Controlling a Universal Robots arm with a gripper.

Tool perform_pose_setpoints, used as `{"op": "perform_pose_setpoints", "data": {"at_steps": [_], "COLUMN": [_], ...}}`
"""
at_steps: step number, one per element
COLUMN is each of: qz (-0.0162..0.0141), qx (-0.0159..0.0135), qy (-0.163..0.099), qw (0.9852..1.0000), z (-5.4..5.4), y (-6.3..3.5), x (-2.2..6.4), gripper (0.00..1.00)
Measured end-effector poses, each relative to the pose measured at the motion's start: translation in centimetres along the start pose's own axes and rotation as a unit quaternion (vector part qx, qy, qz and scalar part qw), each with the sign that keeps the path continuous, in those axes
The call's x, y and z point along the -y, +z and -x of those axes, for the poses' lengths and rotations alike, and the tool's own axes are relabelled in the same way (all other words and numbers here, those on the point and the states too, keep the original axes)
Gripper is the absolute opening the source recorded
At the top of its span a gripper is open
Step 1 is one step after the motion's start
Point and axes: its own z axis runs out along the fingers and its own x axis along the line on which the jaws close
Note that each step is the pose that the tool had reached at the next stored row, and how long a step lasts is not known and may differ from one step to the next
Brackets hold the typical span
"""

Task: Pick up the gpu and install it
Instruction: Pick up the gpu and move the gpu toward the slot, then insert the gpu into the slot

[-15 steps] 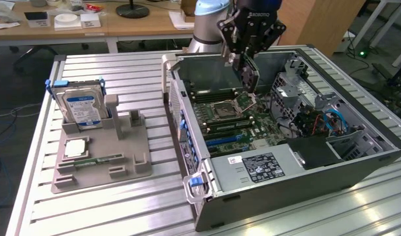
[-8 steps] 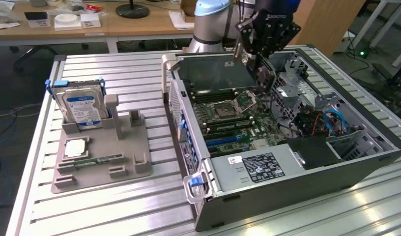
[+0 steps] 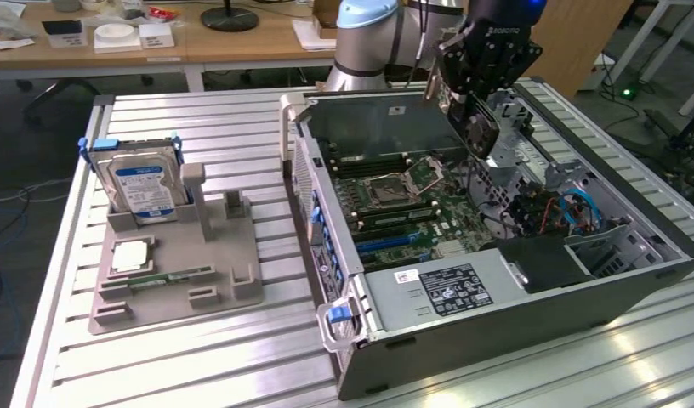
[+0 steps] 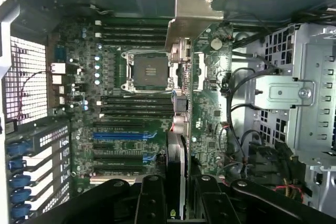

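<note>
Ext. view: we see the gripper (image 3: 474, 92) at 1 o'clock, over the open pc case (image 3: 529, 314), w/ a grey tray (image 3: 154, 310) at 9 o'clock. Wrist view adds detail: fingers (image 4: 150, 198) clamped on the gpu (image 4: 177, 156), edge-on above the motherboard (image 4: 210, 114), prob. clear of the blue slot (image 4: 118, 135).

We see an open computer case (image 3: 495, 340) lying on a slatted aluminium table (image 3: 211, 365). Its motherboard (image 3: 438, 204) faces up, with the CPU socket (image 3: 410, 180) in the middle and a labelled power supply (image 3: 449, 289) at the end nearest the camera. Towards the exterior view's left, a grey holder (image 3: 211, 255) carries an upright hard drive (image 3: 140, 189), a processor (image 3: 132, 255) and a memory stick (image 3: 171, 278). A wooden desk (image 3: 211, 42) stands behind.
</note>
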Motion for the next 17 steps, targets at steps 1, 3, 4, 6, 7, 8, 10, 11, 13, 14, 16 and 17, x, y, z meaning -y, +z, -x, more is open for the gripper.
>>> {"op": "perform_pose_setpoints", "data": {"at_steps": [1, 3, 4, 6, 7, 8, 10, 11, 13, 14, 16, 17], "qz": [0.0, 0.0, 0.0, 0.0, 0.0, 0.0, 0.0, 0.0, 0.0, 0.0, 0.0, 0.0], "qx": [0.0, 0.0, 0.0, 0.0, 0.0, 0.0, 0.0, 0.0, 0.0, 0.0, 0.0, 0.0001], "qy": [0.0, 0.0, 0.0, 0.0, 0.0, 0.0, 0.0, 0.0, 0.0, 0.0, -0.002, -0.004], "qw": [1.0, 1.0, 1.0, 1.0, 1.0, 1.0, 1.0, 1.0, 1.0, 1.0, 1.0, 1.0], "z": [0.0, 0.03, 0.04, 0.05, 0.06, 0.07, 0.07, 0.07, 0.07, 0.07, 0.07, 0.07], "y": [0.0, 0.0, 0.01, 0.0, 0.01, 0.0, 0.0, 0.0, 0.0, 0.0, 0.0, 0.0], "x": [0.0, 0.0, 0.0, 0.0, 0.0, 0.0, 0.0, 0.0, 0.0, 0.0, 0.0, -0.01], "gripper": [0.27, 0.27, 0.27, 0.27, 0.27, 0.27, 0.27, 0.27, 0.27, 0.27, 0.27, 0.27]}}
